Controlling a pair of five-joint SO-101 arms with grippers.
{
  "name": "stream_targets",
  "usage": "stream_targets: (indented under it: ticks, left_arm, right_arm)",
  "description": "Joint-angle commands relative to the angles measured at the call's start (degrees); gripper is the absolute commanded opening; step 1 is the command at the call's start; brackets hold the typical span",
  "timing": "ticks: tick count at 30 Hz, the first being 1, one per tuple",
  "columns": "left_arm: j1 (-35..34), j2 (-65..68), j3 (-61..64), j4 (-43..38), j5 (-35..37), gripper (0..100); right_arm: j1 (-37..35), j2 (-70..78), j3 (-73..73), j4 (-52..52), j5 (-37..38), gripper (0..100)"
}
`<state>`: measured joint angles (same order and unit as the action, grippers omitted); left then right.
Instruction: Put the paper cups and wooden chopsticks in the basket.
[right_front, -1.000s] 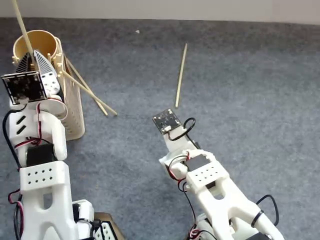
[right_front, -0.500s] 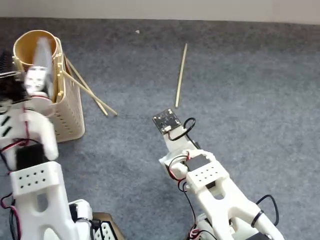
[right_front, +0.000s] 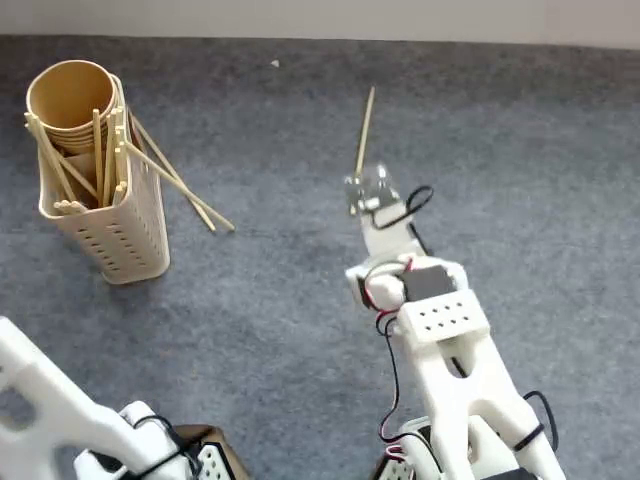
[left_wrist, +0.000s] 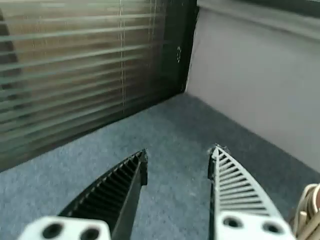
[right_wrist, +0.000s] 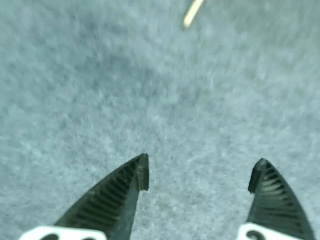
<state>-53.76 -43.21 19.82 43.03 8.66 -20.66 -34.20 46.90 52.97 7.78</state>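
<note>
Standing on the grey carpet, one basket holds a stack of paper cups and several chopsticks.
Two leaning chopsticks rest against its outside. One lone chopstick lies by the right gripper, jaws wide and empty. The left gripper gapes, empty too.

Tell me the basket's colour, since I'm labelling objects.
The basket is cream with rows of small holes, clearest in the high view.
</note>
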Motion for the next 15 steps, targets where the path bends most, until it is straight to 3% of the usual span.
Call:
stream_targets:
  ticks: [1, 7, 15]
  left_arm:
    - [-4.26, 6.46, -8.48, 9.14, -0.09, 21]
    - [-6.99, 15.69, -7.43, 10.99, -7.65, 21]
    - [-10.51, 26.24, -5.05, 10.73, -7.91, 21]
  right_arm:
    - [0.75, -0.84, -10.07, 2.07, 0.35, 31.4]
    - [-2.15, 16.04, -26.33, 2.15, 0.35, 31.4]
    - [-6.2, 47.78, -58.77, 3.65, -5.45, 31.4]
